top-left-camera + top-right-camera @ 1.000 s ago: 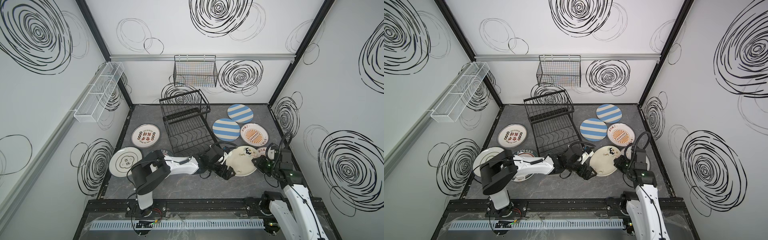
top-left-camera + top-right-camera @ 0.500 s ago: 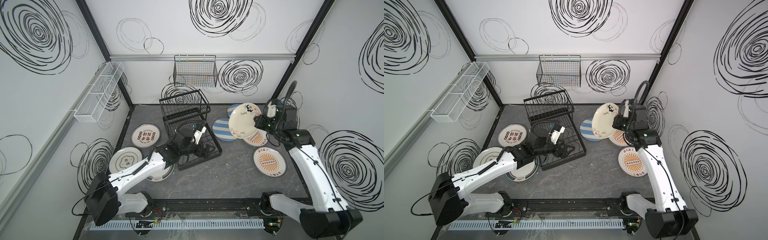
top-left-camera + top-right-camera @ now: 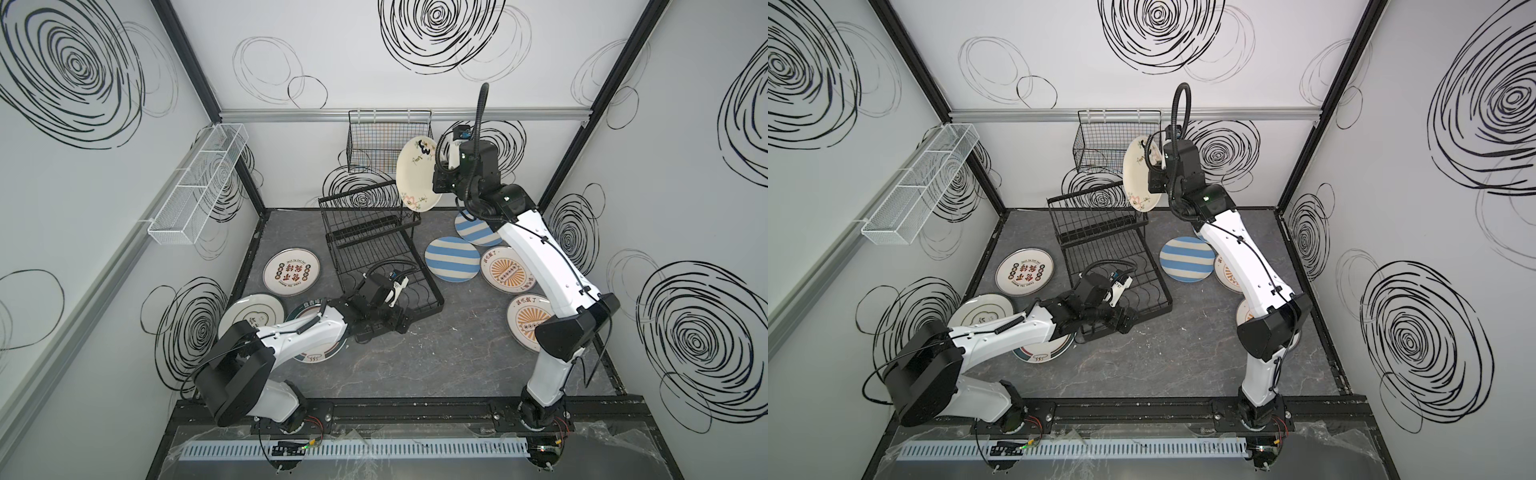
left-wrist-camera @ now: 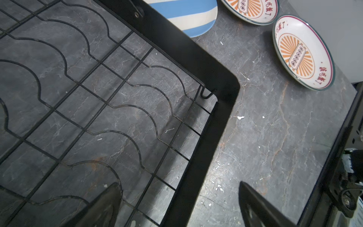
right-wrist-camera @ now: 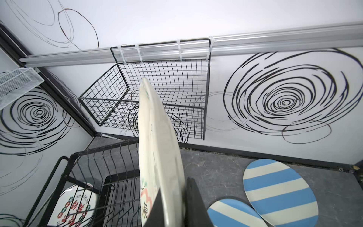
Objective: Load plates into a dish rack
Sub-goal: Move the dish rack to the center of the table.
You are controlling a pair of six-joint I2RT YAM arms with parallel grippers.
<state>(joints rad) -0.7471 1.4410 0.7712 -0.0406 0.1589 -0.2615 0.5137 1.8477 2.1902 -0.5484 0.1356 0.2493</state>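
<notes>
My right gripper (image 3: pixel 436 183) (image 5: pixel 174 183) is shut on the rim of a cream plate (image 3: pixel 415 174) (image 3: pixel 1136 174) (image 5: pixel 157 147) with flowers and black script. It holds the plate on edge, high above the right end of the dish rack's (image 3: pixel 374 249) (image 3: pixel 1104 245) upper basket. My left gripper (image 3: pixel 392 322) (image 4: pixel 179 182) is open, low at the rack's near corner, with the black rim (image 4: pixel 216 137) between its fingers and untouched. Flat on the table lie two striped plates (image 3: pixel 453 259) (image 3: pixel 473 232), two sunburst plates (image 3: pixel 507 270) (image 3: pixel 528 320), and a red-and-black character plate (image 3: pixel 292 272).
A black grid basket (image 3: pixel 386 141) hangs on the back wall just behind the raised plate. A white mesh basket (image 3: pixel 199 183) runs along the left wall. A cream plate (image 3: pixel 253 316) and a teal-rimmed plate (image 3: pixel 316 353) lie partly under my left arm.
My right arm lifted the cream plate off the table's front and carried it up and back over the rack. My left arm left that plate and moved to the rack's near corner.
</notes>
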